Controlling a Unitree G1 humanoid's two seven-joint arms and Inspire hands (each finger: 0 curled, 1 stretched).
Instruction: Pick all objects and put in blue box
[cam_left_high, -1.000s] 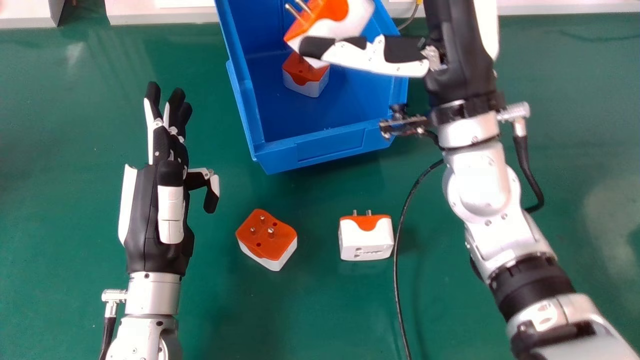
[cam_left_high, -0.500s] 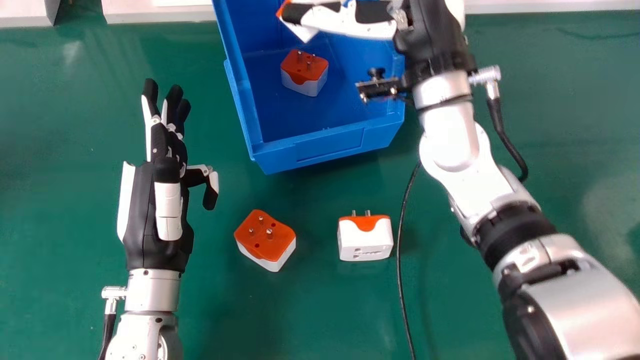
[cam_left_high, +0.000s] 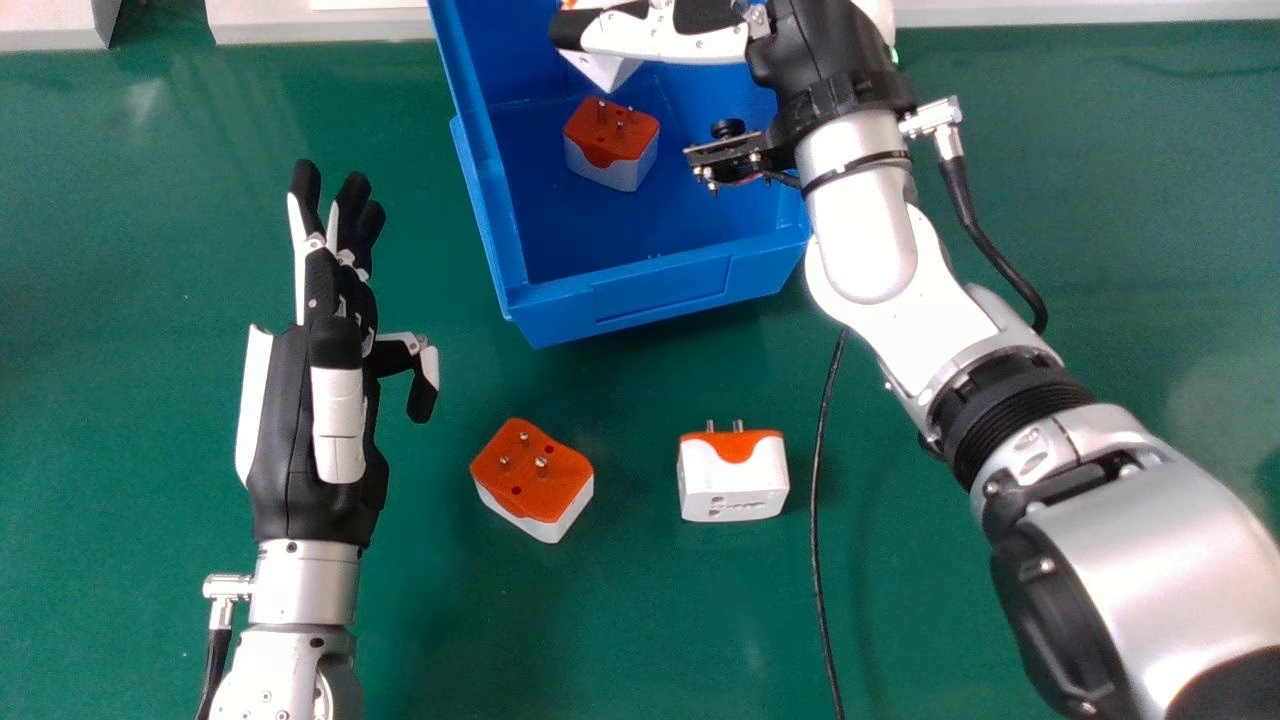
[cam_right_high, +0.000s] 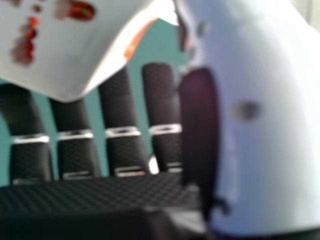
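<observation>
My right hand (cam_left_high: 665, 30) is over the far part of the blue box (cam_left_high: 660, 284), its fingers and thumb closed on a white and orange adapter (cam_left_high: 604, 70) that it partly hides. In the right hand view the held adapter (cam_right_high: 75, 55) lies against the fingers of my right hand (cam_right_high: 120, 107). Another adapter (cam_left_high: 612, 145) rests on the box floor, pins up. On the table, one adapter (cam_left_high: 532, 480) has its orange face up, and another (cam_left_high: 733, 477) has its pins toward the box. My left hand (cam_left_high: 320, 400) is open, left of the box.
A black cable (cam_left_high: 818, 520) runs over the table to the right of the adapters. White ledges (cam_left_high: 320, 28) line the table's far edge. The green table (cam_left_high: 130, 300) extends to both sides of the box.
My right hand has moved left and farther away over the box with its adapter, uncovering the pins of the one inside. The cable has shifted slightly right. My left hand has stayed in place.
</observation>
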